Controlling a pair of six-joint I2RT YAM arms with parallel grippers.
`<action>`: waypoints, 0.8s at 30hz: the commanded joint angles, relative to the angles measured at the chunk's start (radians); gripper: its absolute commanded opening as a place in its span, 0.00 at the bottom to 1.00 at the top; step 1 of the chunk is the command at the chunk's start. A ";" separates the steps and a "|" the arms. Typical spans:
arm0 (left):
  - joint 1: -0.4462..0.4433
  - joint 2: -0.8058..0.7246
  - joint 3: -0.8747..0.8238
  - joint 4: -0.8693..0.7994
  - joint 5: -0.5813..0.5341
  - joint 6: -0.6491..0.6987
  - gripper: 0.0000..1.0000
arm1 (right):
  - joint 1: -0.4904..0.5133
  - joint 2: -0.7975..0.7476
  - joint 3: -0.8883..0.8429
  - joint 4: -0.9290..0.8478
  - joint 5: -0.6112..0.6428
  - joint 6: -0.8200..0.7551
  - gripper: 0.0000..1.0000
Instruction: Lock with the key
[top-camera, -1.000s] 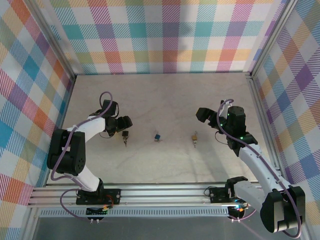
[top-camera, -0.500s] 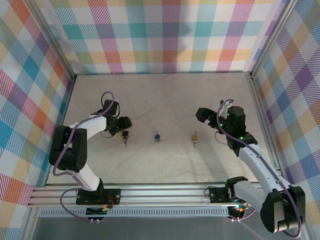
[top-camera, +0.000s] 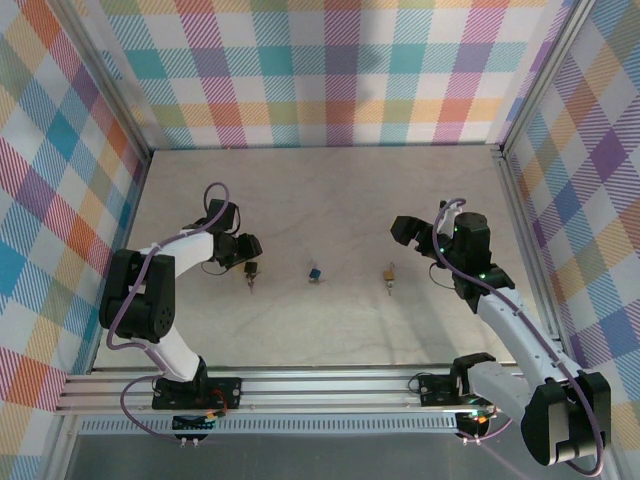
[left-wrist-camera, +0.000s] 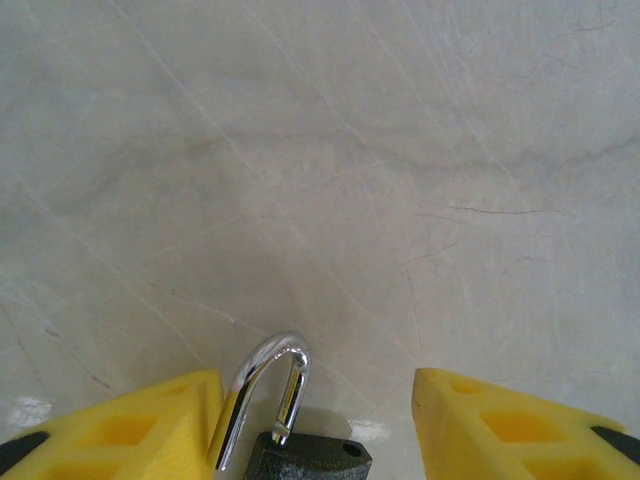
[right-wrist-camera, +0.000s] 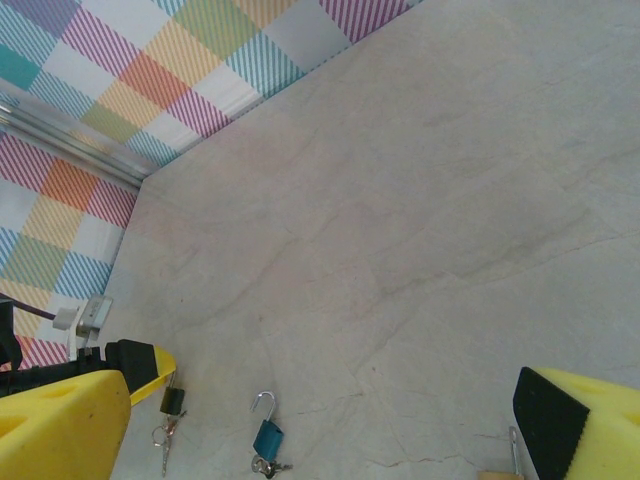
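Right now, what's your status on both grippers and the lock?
Left gripper open, straddling black padlock, shackle open. Right gripper open, holding nothing, apart from brass padlock. Blue padlock between the two, not in the way.

A black padlock (left-wrist-camera: 305, 458), a blue padlock (right-wrist-camera: 267, 438) and a brass padlock (top-camera: 389, 271) lie on a pale grey, veined table (top-camera: 330, 200) ringed by pastel plaid walls (top-camera: 330, 70).

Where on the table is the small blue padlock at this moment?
In the top view, the small blue padlock lies near the middle of the pale table, between the black padlock at the left gripper and the brass padlock on the right side.
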 joint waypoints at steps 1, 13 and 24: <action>-0.005 0.008 0.021 0.005 0.008 0.012 0.49 | 0.008 -0.021 0.000 0.019 -0.021 0.005 0.99; -0.005 0.002 0.017 0.003 0.006 0.017 0.34 | 0.012 -0.020 -0.001 0.020 -0.025 0.003 0.99; -0.006 0.004 0.018 0.000 0.005 0.020 0.23 | 0.017 -0.019 0.000 0.020 -0.028 0.003 0.99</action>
